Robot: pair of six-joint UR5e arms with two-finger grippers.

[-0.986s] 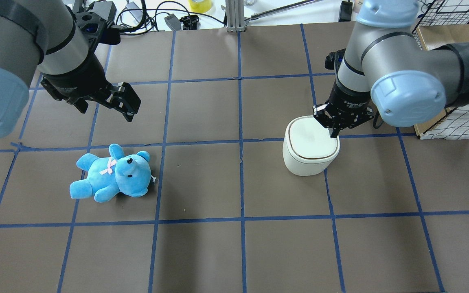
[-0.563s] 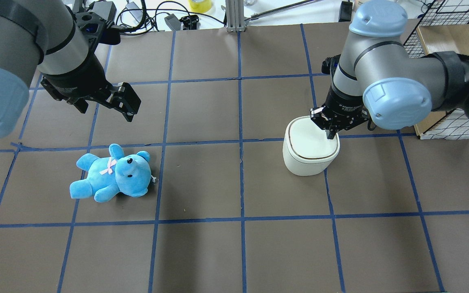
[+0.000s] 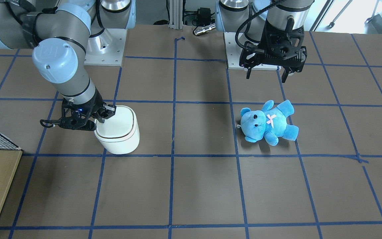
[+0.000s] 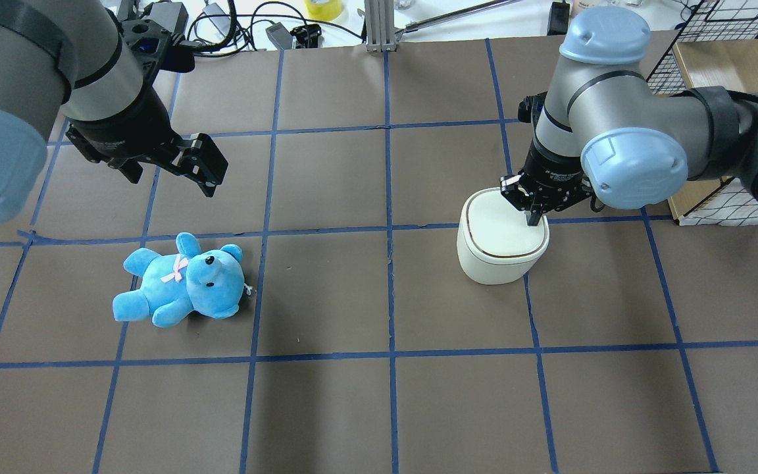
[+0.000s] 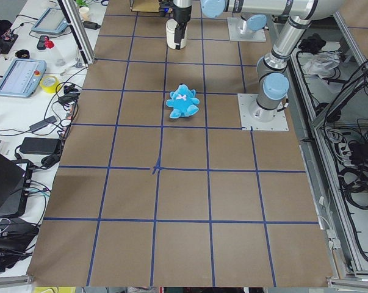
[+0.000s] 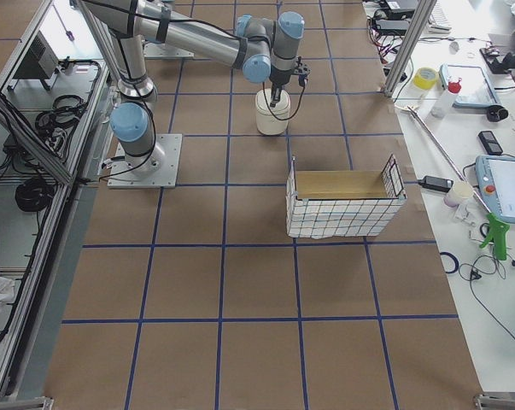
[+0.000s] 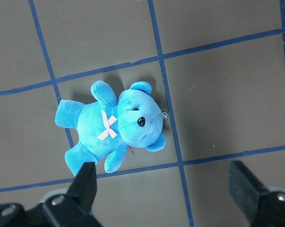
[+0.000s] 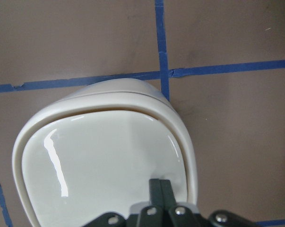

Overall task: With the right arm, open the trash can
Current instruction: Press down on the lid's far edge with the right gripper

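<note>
The white trash can stands right of the table's middle with its flat lid down; it also shows in the front view and the right wrist view. My right gripper is shut, pointing down, its tips touching the lid near its far right edge. It also shows in the front view, with a blue light, and in the wrist view. My left gripper is open and empty, hovering above the blue plush bear, and also shows in the front view.
The blue bear lies on its back on the table's left half. A wire basket holding a cardboard box stands at the far right, close behind my right arm. Cables and tools lie beyond the far edge.
My right arm has moved down a little and its shut tips are still over the lid. The lid stays flat. The left arm and the bear have not moved.
</note>
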